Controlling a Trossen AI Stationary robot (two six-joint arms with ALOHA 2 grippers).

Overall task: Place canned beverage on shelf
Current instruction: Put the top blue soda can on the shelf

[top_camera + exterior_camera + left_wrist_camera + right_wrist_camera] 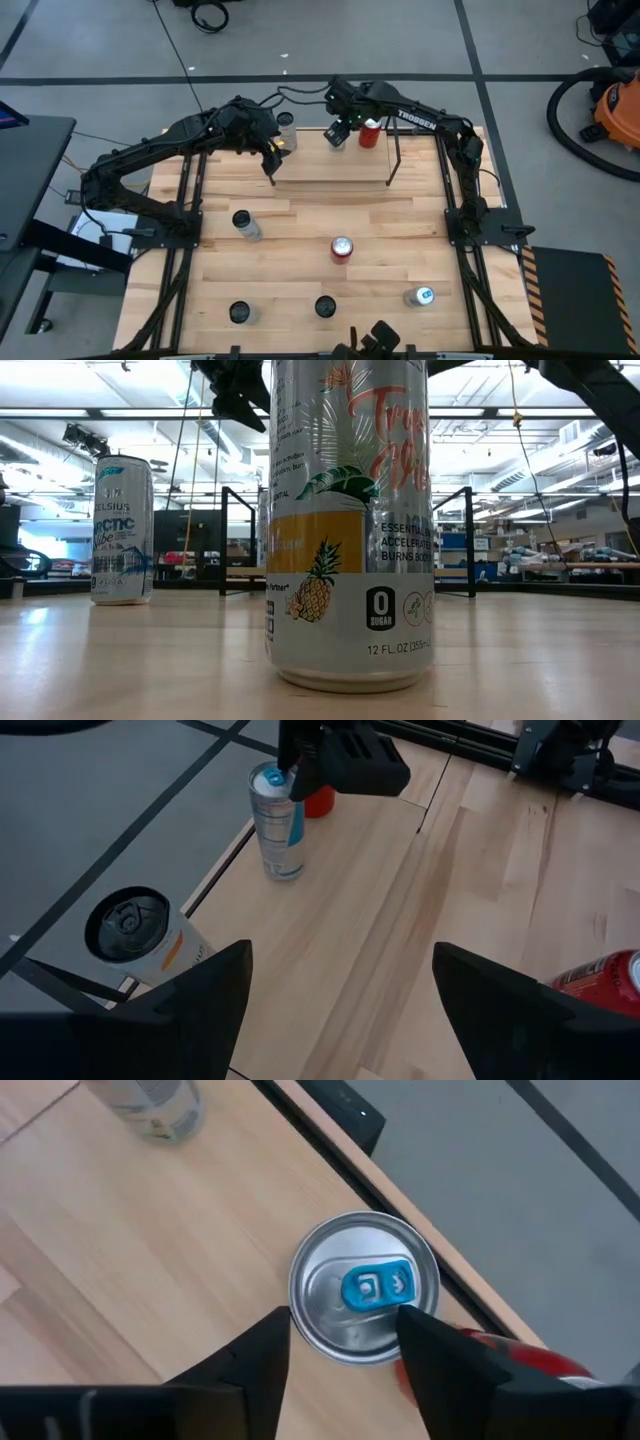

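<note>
The shelf (330, 165) sits at the far edge of the worktop (300, 285), light wood board w/ thin black end frames. On it: a white/orange can (286, 124) at the left end, a silver can w/ blue tab (365, 1288) near the middle and a red can (370, 133) just beside that one. The right pincer (338, 135) hangs over the silver can, fingers apart on either side of its top, not closed on it. The left pincer (271, 160) hovers over the shelf's left part, wide open, holding nothing. Loose on the worktop: a silver can (243, 223) left of centre, a red can (342, 249) mid, a blue-top can (421, 296) right, two dark-top cans (239, 313) (325, 306) near the front. Low view: the front can (350, 520) reads "0 SUGAR", "12 FL. OZ", pineapple art; another (122, 530) reads "CELSIUS ARCTIC". Right arm is marked "TROSSEN".
</note>
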